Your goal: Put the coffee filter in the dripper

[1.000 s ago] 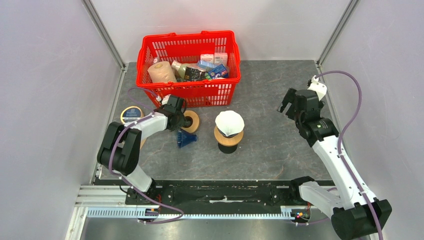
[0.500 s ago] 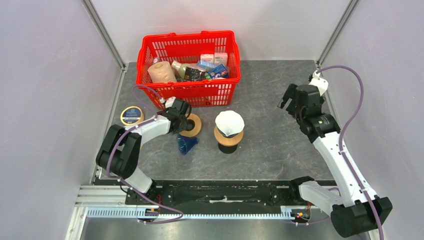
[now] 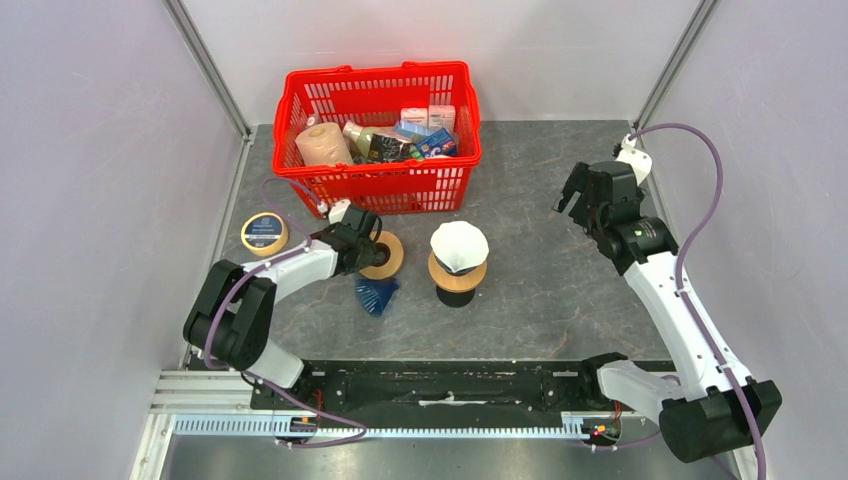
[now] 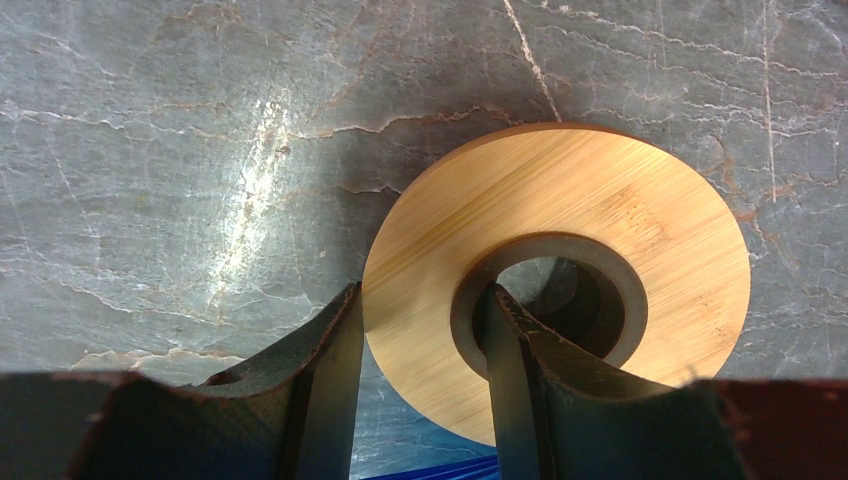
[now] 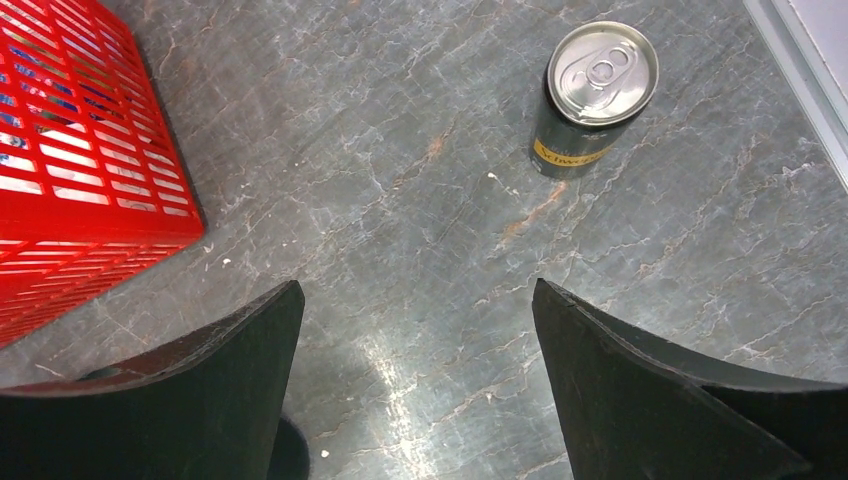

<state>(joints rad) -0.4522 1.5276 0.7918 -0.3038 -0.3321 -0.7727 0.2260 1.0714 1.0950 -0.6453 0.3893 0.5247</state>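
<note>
The white coffee filter point(image 3: 459, 245) sits as an open cone in the mouth of the dripper point(image 3: 458, 280), a short black cylinder with a tan collar, at the table's middle. My left gripper point(image 3: 365, 240) is just left of it, shut on the separate tan wooden ring point(image 3: 385, 256). In the left wrist view one finger is outside the ring point(image 4: 560, 250) and one finger point(image 4: 505, 350) is in its hole. My right gripper point(image 3: 578, 195) is open and empty over the bare table at the right; its view shows the gripper point(image 5: 418, 300) with jaws wide apart.
A blue ribbed cone point(image 3: 377, 294) lies just below the ring, its edge visible in the left wrist view point(image 4: 440, 470). A red basket point(image 3: 455, 150) of groceries stands at the back. A round tin point(image 3: 263, 232) is at the left. A drink can point(image 5: 595, 95) stands near the right wall.
My left gripper has slid the wooden ring slightly toward the near side. The blue cone has shifted a little nearer. The right gripper has drifted slightly back.
</note>
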